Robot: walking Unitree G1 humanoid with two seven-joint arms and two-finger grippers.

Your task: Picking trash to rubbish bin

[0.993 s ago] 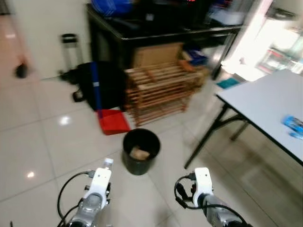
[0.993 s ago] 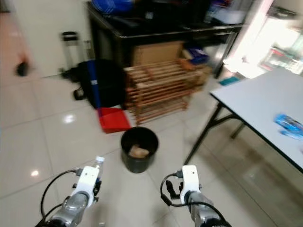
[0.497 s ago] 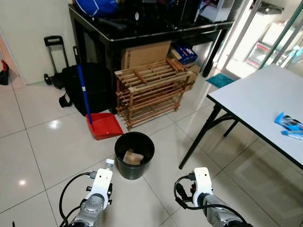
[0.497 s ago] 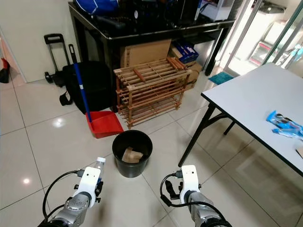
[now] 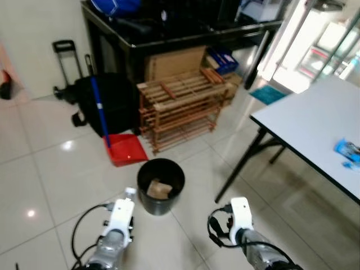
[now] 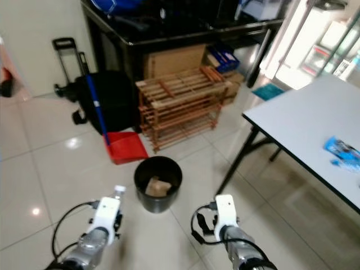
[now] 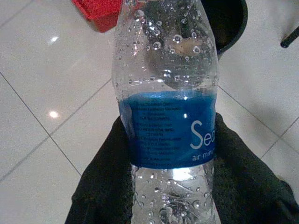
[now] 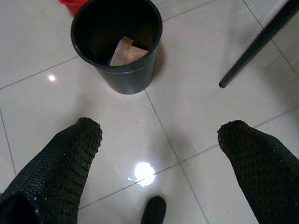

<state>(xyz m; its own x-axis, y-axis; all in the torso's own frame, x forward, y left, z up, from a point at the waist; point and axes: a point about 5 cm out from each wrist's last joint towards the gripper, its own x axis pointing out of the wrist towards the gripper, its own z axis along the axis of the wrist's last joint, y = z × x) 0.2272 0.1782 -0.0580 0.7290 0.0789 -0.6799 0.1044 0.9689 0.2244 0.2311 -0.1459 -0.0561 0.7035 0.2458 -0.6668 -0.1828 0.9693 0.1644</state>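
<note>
The head views are a little blurred, so small details are hard to read. On the far left a black trolley handle [image 5: 66, 46] stands by the wall, and next to it a black bag [image 5: 90, 104] with a blue broom stick [image 5: 99, 109] leaning on it. One red dustpan [image 5: 126, 152] lies on the tiled floor [image 5: 39, 169] near the stick.

The left gripper [image 7: 173, 154] is clamped on one clear plastic bottle [image 7: 168, 102]. The bottle has water drops inside and a blue label with white letters, cut off at the edge, so the word is not readable. Its bottom is cut off by the frame, and in the head view just its white cap [image 5: 130, 192] can be seen above the wrist.

One black rubbish bin [image 5: 161, 185] stands on the floor just beyond the two arms, with a brown paper piece [image 8: 125, 51] inside. Behind it is one wooden rack [image 5: 183, 107] under a black table [image 5: 169, 34].

The right gripper [image 8: 159, 158] has its fingers [image 8: 70, 154] wide apart and holds nothing. On the right, a white table [image 5: 315, 129] is partly cut off, with a blue packet [image 5: 349, 151] on it.
</note>
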